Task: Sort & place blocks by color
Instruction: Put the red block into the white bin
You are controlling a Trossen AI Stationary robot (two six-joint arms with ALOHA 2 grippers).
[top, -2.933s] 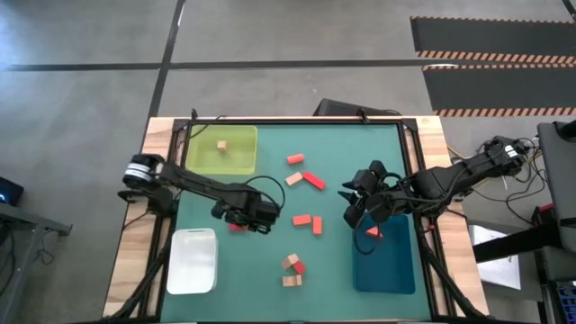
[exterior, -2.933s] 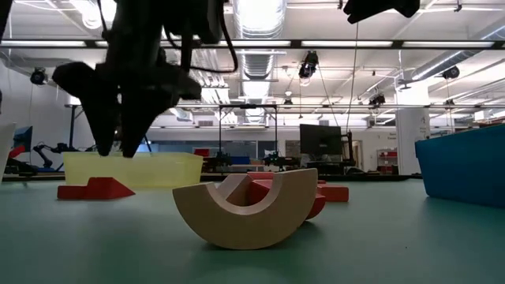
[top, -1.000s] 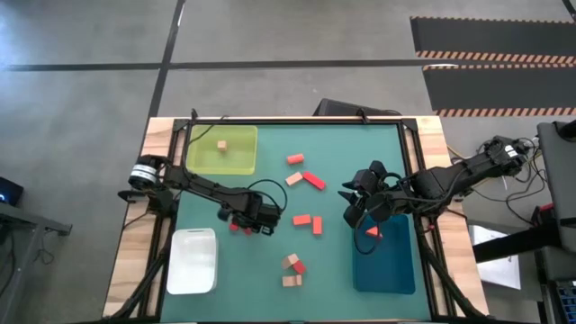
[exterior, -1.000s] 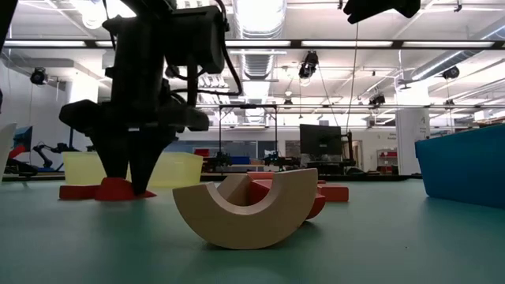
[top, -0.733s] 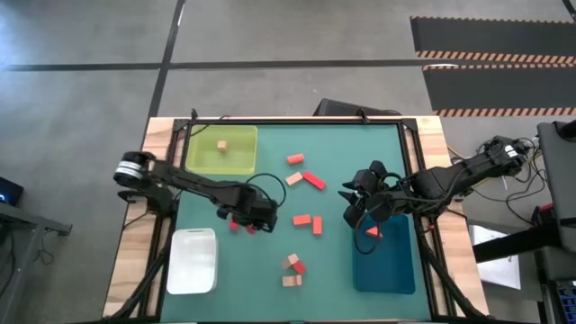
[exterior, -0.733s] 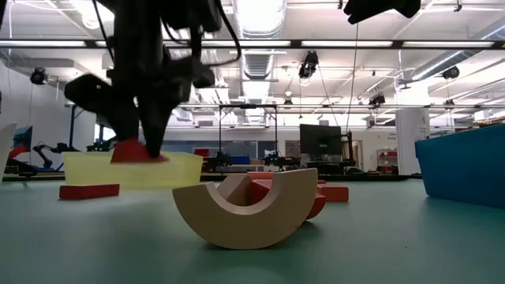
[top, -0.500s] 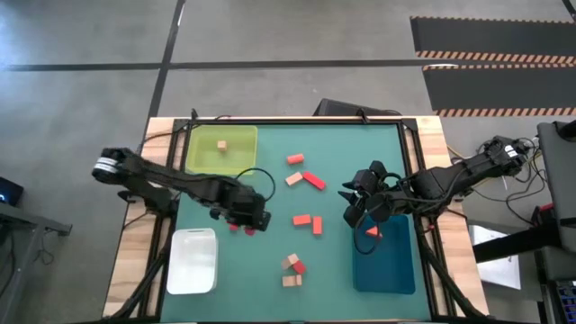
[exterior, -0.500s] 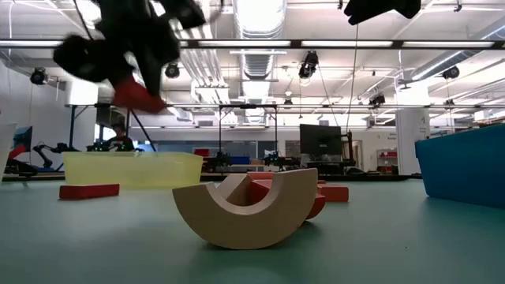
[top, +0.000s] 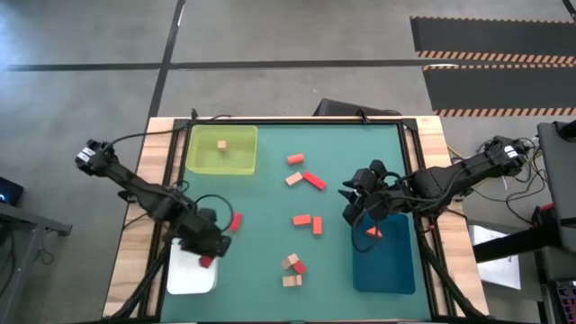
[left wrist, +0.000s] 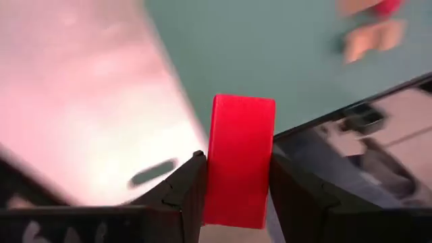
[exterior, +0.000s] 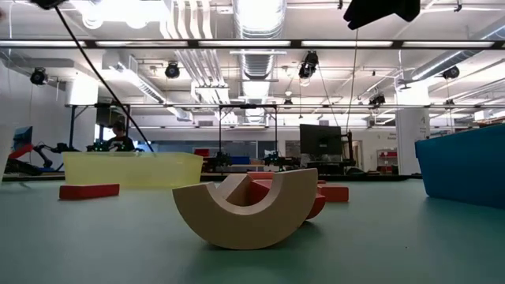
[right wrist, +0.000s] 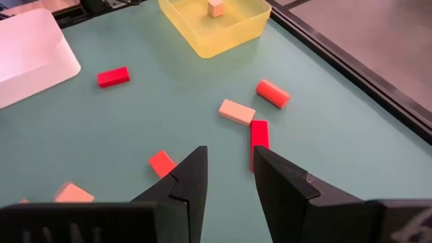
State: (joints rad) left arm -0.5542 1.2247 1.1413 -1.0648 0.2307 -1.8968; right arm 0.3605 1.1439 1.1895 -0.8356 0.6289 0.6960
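A deep red wooden block with a flat top (left wrist: 239, 160) sits pinched between the two dark fingers of the left end effector (top: 209, 256), standing on end so its long axis runs along the fingers. In the overhead view a spot of red (top: 205, 262) shows at this end effector, over the edge of the shallow white plastic tray (top: 187, 279) at the near left corner of the green surface (top: 270, 198). The wrist camera shows the tray's pale floor to the left of the block, so the drop point lies to the side of the grip, with some sideways travel still needed. The fingers press both flat sides of the block; a release looks close, though the block is not yet free.

A second red bar (top: 235, 220) lies on the surface just beside the left arm, outside the tray. Farther out, other small blocks are scattered: a salmon bar and a red bar (top: 307, 179) near the middle, an orange pair (top: 307, 221) below them, and a tan and red cluster (top: 292, 267) toward the near edge. A tan cube (top: 221, 145) rests inside the yellow-green tray (top: 200, 160) at the far left.

The right end effector (top: 363, 205) hovers at the far end of the deep blue bin (top: 396, 270), fingers a narrow gap apart and empty. A red piece (top: 371, 231) lies in that bin.
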